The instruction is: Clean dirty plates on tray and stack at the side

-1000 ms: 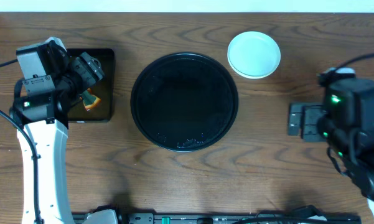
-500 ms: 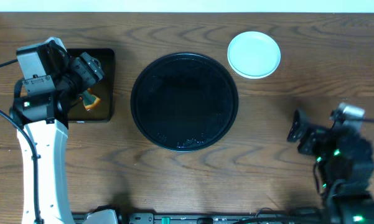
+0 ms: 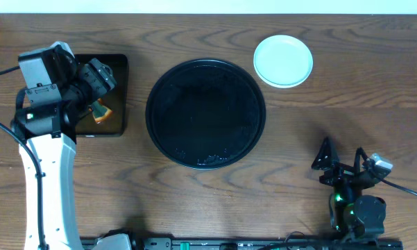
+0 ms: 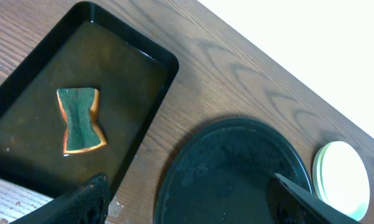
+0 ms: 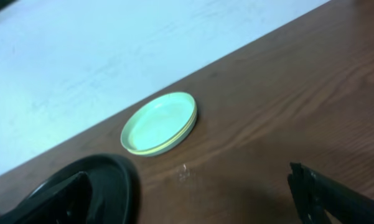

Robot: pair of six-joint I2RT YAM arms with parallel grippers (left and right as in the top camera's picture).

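The plates (image 3: pixel 283 60) sit stacked on the bare table beyond the tray's right side, pale mint-green on top with a yellowish rim below, and look clean (image 5: pixel 158 122) (image 4: pixel 341 180). The round black tray (image 3: pixel 205 113) holds no plates, only wet streaks (image 4: pixel 236 174). My left gripper (image 3: pixel 107 90) hangs open over the rectangular tray, empty (image 4: pixel 187 208). My right gripper (image 3: pixel 342 160) stands open and empty low at the front right, well short of the plates (image 5: pixel 193 205).
A small rectangular black tray (image 3: pixel 119 62) of brownish liquid lies at the left, with a green and orange sponge (image 3: pixel 102 112) (image 4: pixel 81 120) in it. A pale wall runs along the table's far edge.
My right arm has pulled back from the right middle of the table slightly toward the front edge, and lowered. The left arm, plates and trays have stayed put.
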